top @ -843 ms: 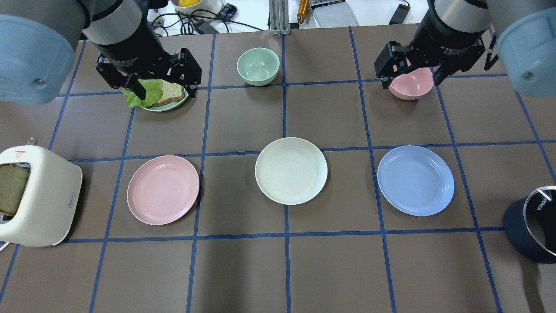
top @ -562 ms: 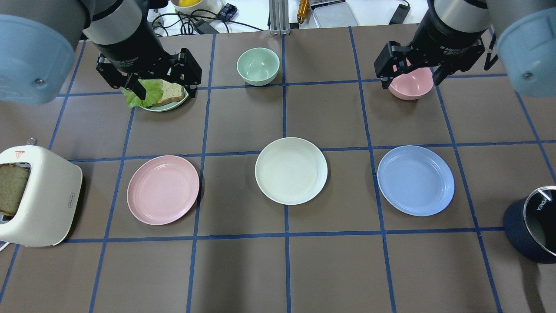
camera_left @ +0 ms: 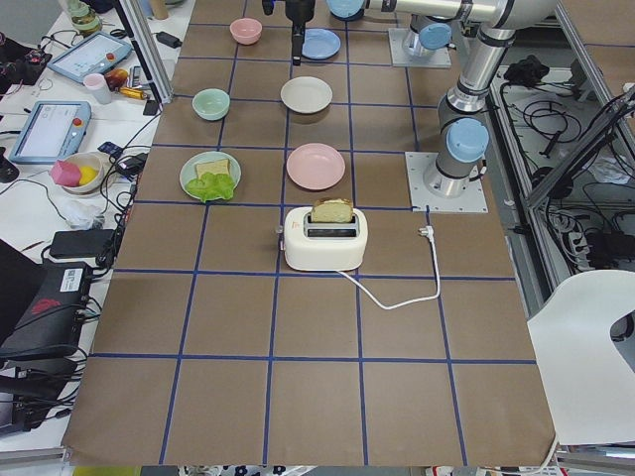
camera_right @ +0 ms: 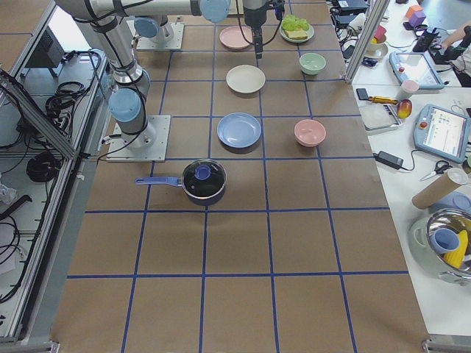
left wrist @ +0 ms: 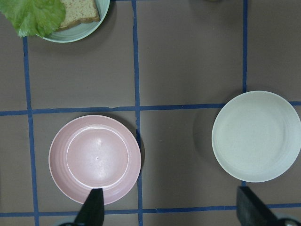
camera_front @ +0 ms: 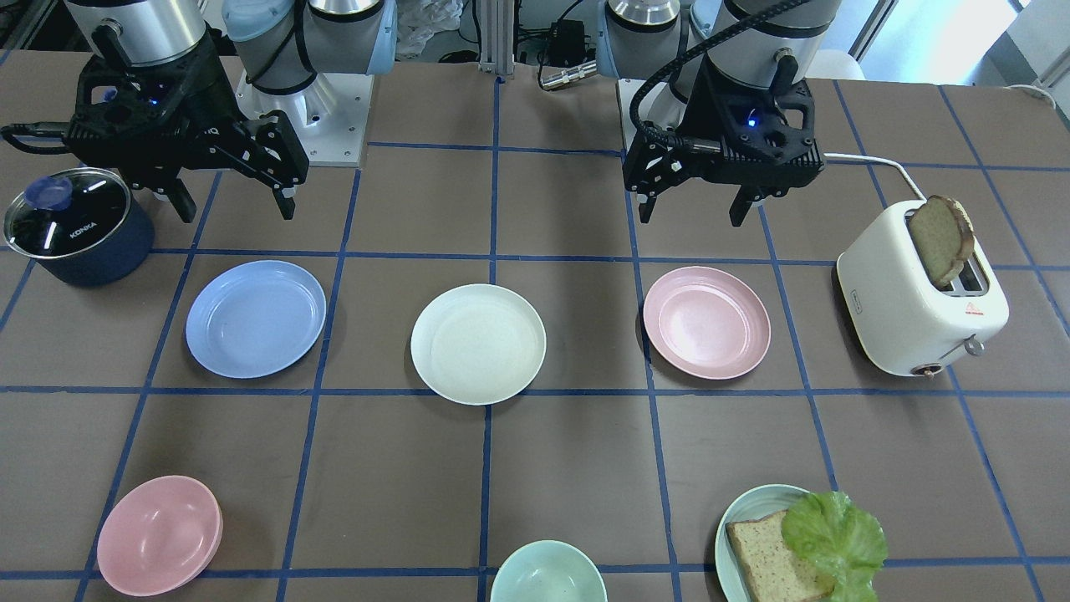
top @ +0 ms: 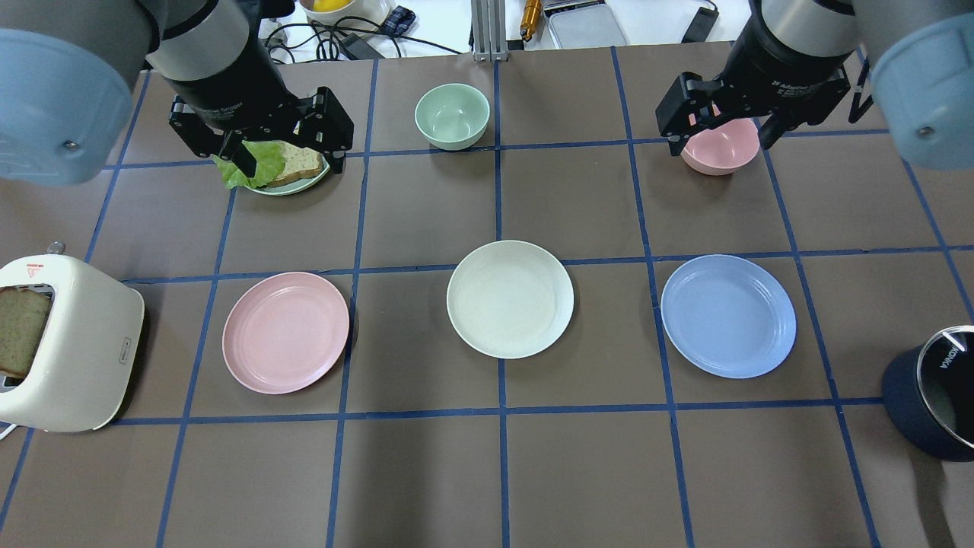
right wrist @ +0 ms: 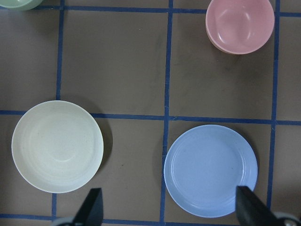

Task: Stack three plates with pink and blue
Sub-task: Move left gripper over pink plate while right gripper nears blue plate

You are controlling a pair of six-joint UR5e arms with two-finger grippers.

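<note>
Pink round plastic plate (camera_front: 706,322), cream-white round plate (camera_front: 478,344) and pale blue round plate (camera_front: 256,318) lie apart on the brown desk (camera_front: 568,468), unstacked; left gripper (camera_front: 692,211) and right gripper (camera_front: 236,209) hang open, empty.

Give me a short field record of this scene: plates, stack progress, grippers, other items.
plates: pink plate, white plate, blue plate, lying apart in a row
stack: not started, nothing lies on any of the three
left gripper: open, empty, raised
right gripper: open, empty, raised
other: toaster, lidded pot, pink bowl, mint bowl, food plate
</note>
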